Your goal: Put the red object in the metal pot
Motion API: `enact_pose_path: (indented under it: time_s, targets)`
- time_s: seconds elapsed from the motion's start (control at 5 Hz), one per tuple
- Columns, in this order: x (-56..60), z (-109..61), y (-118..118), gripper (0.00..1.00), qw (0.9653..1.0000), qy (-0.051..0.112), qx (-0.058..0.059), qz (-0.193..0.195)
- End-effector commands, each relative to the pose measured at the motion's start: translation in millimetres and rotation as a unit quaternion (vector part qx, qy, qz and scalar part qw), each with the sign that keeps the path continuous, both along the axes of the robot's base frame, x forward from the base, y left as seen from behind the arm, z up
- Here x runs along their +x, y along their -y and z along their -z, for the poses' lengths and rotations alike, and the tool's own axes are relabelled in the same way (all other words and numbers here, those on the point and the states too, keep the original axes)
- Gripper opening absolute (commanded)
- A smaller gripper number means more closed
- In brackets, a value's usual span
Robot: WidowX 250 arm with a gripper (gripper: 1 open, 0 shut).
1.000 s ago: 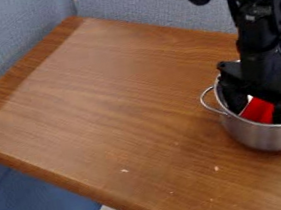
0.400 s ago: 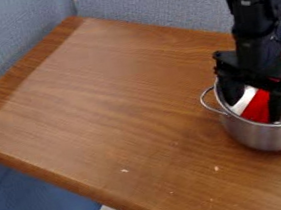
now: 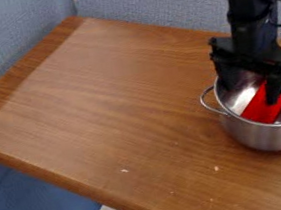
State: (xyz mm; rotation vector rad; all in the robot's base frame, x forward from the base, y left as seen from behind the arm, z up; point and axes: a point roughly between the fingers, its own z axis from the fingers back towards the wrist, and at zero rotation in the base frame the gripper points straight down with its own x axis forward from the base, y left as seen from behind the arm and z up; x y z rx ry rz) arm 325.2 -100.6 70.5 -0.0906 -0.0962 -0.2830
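A black robot arm (image 3: 251,2) is seen reaching down from the upper right over a wooden table (image 3: 95,99), its gripper (image 3: 260,79) pointed straight down above the mouth of a shiny metal pot (image 3: 262,128). The jaws are spread wide and nothing is pinched between them; the two dark fingers (image 3: 232,80) are seen standing apart, one toward the pot's left rim and the other toward its right. The red object (image 3: 268,102), a bright elongated block, is found inside the pot, leaning at a slant against the inner wall with its upper end raised toward the far right of the rim and its lower end down near the bottom. Part of the block is hidden behind the right finger, so whether the finger is touching it cannot be told. The pot is placed on the table at the right side of the picture, with a small loop handle (image 3: 208,100) showing on its left side. A blue-grey padded wall (image 3: 127,3) is seen behind the table, and the rest of the brown, wood-grained top is shown stretching away to the left.
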Motion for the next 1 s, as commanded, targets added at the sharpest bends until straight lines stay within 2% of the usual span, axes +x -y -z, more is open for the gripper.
enact_pose_path:
  time_s: [0.0,0.8]
  targets:
    - [13.4,-19.9,-3,1.0,0.9992,0.039,-0.01,-0.007]
    - [21.1,-3.1,2,1.0,0.9994,0.03,-0.015,-0.004]
